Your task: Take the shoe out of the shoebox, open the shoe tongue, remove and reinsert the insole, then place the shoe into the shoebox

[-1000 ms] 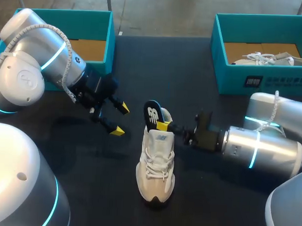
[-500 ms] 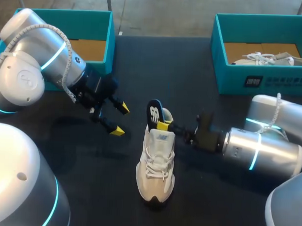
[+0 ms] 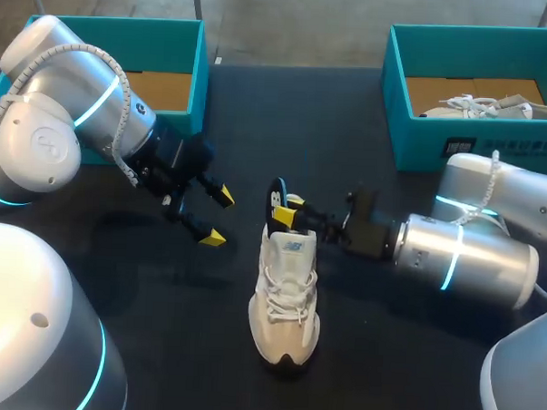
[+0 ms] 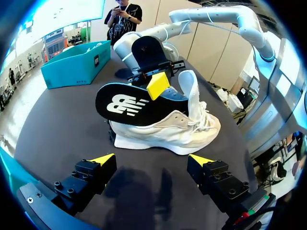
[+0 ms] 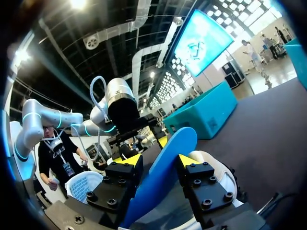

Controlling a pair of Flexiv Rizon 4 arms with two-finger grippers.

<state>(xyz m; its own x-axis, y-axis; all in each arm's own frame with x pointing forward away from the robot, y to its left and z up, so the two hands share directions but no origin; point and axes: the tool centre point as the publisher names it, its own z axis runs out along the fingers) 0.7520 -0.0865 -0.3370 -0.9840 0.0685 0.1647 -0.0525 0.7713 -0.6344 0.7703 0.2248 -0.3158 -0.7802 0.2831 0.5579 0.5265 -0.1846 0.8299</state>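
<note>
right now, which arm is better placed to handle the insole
Right. The right gripper is part open around the insole, which sticks up out of the shoe. The left gripper is open and empty, apart from the shoe on its other side.

The left gripper [image 4: 152, 160] hangs low over the dark table [image 4: 62, 124], its fingers spread wide with nothing between them. Just ahead of it a white shoe [image 4: 177, 132] stands on its sole, side-on, with its tongue [image 4: 193, 93] raised. A black insole [image 4: 125, 103] with a white logo sticks out of the shoe's heel end, and the right gripper [image 4: 157, 86], reaching in from the far side, has its fingers part open around it. A teal shoebox [image 4: 67, 67] sits well beyond, at the table's far edge
</note>
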